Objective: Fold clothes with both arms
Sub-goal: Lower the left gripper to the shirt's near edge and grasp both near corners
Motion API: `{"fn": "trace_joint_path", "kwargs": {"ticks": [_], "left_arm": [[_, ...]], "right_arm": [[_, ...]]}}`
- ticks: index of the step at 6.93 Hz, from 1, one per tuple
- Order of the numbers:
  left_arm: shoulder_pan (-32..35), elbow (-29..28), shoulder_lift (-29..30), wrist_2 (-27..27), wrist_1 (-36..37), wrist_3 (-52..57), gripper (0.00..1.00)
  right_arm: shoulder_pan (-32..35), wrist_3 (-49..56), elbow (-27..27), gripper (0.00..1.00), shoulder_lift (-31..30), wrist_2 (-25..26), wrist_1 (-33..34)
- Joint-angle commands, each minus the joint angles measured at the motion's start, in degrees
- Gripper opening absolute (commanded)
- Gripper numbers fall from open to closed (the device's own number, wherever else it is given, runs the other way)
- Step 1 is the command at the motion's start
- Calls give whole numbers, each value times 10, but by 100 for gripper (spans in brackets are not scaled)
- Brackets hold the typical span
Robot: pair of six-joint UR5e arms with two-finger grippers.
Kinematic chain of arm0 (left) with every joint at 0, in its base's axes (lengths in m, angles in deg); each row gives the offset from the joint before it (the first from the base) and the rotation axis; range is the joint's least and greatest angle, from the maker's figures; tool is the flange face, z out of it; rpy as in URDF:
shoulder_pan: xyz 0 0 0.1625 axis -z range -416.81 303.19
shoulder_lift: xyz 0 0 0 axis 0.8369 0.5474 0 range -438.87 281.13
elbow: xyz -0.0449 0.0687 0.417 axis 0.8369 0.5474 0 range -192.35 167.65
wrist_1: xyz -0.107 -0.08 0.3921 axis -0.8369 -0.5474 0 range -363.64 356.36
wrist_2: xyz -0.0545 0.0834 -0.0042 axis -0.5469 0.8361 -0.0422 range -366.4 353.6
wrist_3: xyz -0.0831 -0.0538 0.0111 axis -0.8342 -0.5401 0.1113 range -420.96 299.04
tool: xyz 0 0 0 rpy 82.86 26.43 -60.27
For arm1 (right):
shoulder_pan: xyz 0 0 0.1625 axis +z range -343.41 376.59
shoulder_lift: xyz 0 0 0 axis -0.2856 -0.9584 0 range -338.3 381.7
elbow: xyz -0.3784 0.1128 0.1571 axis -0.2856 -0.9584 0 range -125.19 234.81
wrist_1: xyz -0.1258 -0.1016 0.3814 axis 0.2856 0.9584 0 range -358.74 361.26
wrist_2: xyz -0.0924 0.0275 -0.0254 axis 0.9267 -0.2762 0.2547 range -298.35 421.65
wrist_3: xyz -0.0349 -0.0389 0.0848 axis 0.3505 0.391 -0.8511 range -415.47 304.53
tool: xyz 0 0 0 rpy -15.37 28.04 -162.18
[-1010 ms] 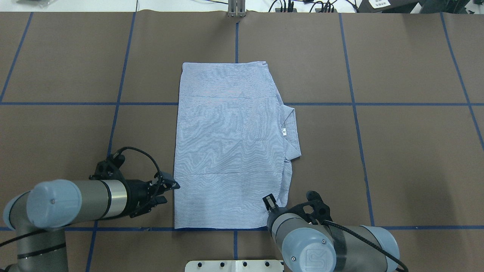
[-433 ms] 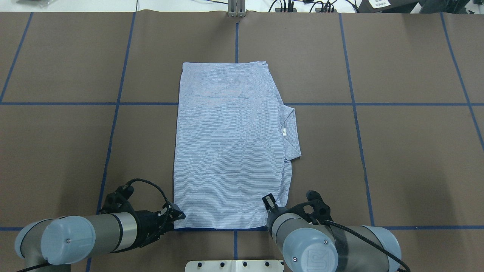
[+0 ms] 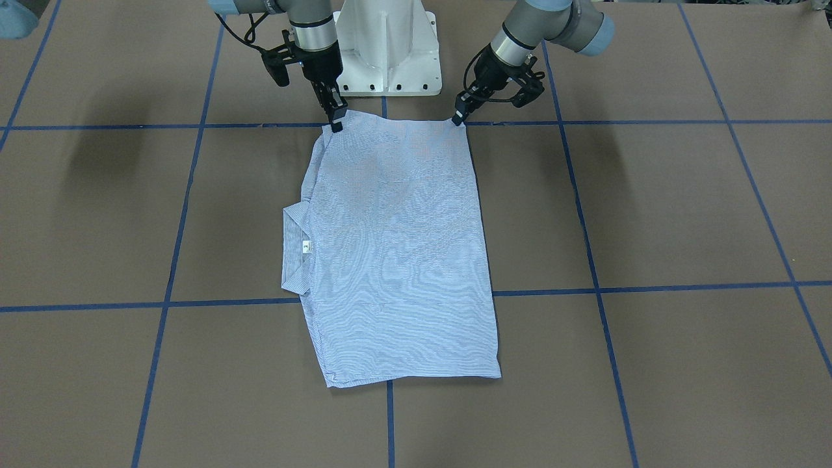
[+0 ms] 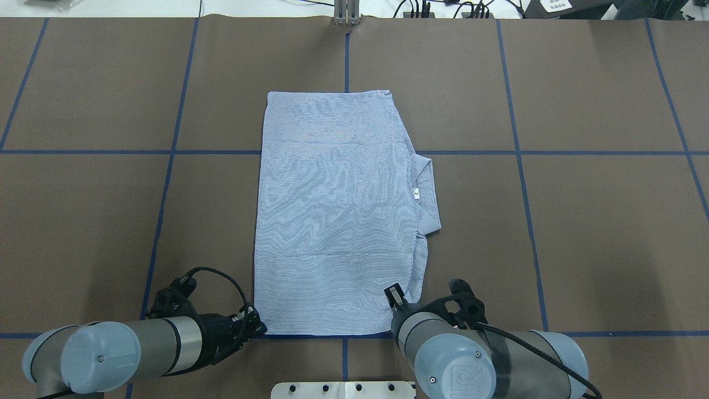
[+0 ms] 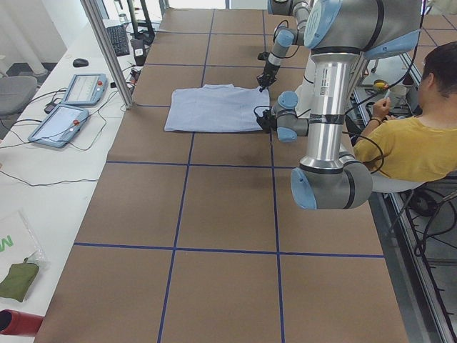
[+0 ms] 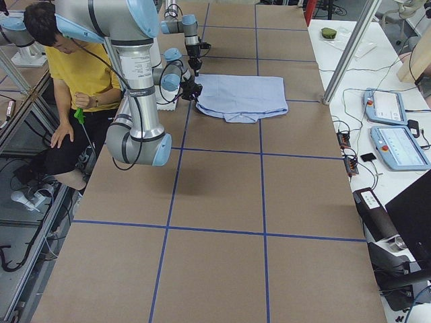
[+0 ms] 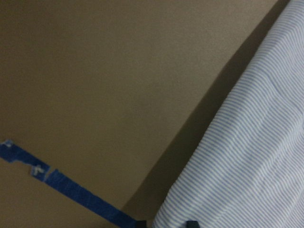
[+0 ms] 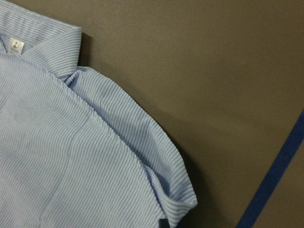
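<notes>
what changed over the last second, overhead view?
The left gripper moved down the left edge of the shirt toward the robot's base, from partway along that edge to the near left corner. Whether it has taken hold of the cloth cannot be told. The right gripper stayed at the near right corner, and the shirt lies flat as before.

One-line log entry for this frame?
shirt folded flat | left hand at robot-side corner | right hand at other robot-side corner | grasps unclear
</notes>
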Motion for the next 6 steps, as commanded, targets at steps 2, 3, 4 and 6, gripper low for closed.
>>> {"fn": "trace_joint_path", "kwargs": {"ticks": [2,3,4,6], "left_arm": [[3,26,-4,-1,1,-1,0],[3,60,-19,-2,0,-6,0],[3,112,-37,-4,1,-12,0],[14,191,-48,-22,17,-12,0]], "right_arm": [[1,-1,4,0,-2,0,0],[3,-3,36,0,-18,2,1],[4,-4,114,0,-63,3,1],[21,-5,169,0,-77,1,8]]}}
